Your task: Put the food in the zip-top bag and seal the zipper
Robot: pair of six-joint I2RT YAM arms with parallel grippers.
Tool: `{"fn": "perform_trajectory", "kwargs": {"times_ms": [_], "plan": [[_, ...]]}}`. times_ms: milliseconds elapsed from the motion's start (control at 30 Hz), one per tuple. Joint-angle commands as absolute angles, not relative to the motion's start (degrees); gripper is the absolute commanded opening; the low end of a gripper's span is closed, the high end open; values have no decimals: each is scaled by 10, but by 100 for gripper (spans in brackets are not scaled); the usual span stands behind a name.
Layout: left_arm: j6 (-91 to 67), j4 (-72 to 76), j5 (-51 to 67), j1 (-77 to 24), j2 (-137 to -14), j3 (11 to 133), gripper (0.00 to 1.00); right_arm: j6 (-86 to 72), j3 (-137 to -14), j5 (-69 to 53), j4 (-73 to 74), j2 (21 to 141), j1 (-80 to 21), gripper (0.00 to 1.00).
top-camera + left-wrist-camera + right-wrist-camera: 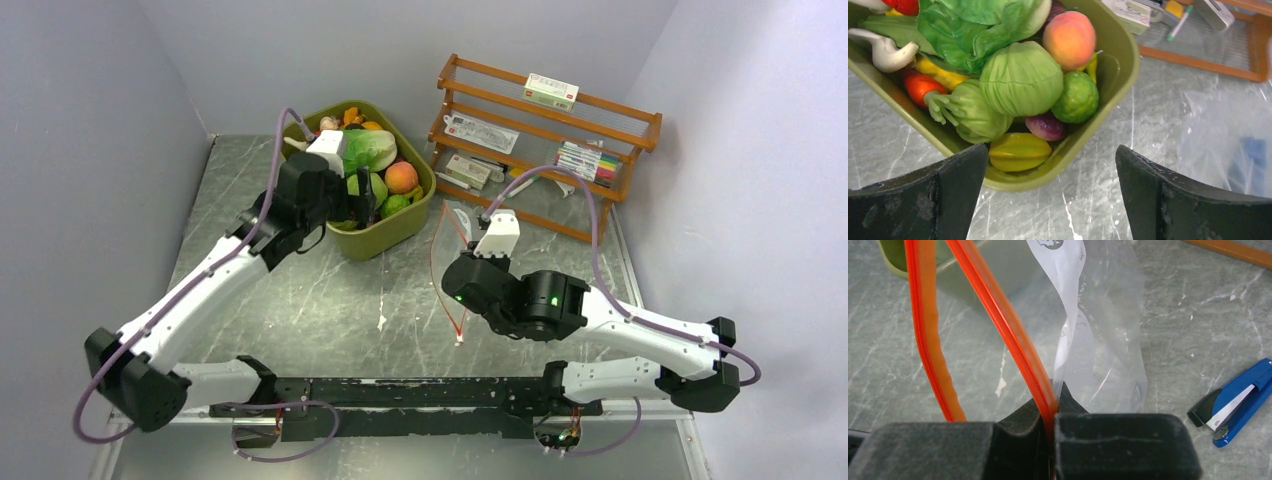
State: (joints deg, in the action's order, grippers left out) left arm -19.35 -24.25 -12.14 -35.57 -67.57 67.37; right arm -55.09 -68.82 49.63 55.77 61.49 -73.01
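The food lies heaped in an olive-green tub (398, 232): a round green cabbage (1020, 77), leafy lettuce (973, 25), a peach (1069, 39), a dark purple ball (1046, 126) and a yellow starfruit (1019, 151). My left gripper (1053, 200) is open and empty, hovering over the tub's near rim (1088, 135); it also shows in the top view (360, 205). My right gripper (1053, 415) (452, 270) is shut on the orange-red zipper (1018, 340) of the clear zip-top bag (1108, 345). It holds the bag's mouth open and upright right of the tub.
A wooden rack (545, 140) with boxes and pens stands at the back right. A blue stapler (1238, 402) lies on the table right of the bag. Grey walls close in both sides.
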Motion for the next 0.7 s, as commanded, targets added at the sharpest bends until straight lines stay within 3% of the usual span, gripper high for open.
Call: {"fn": "perform_trajectory", "kwargs": {"times_ms": [0,367,667], "plan": [[-199,-250,-101,-335,-735,722,99,-553,-670,492,538,607,-728,0],[-172,-205,-92,-292,-853,744,99,-527,-662,471,502,611,-728,0],[-164,-142,-99,-283,-880,732,99,-537,-675,474,505,633,-728,0]]}}
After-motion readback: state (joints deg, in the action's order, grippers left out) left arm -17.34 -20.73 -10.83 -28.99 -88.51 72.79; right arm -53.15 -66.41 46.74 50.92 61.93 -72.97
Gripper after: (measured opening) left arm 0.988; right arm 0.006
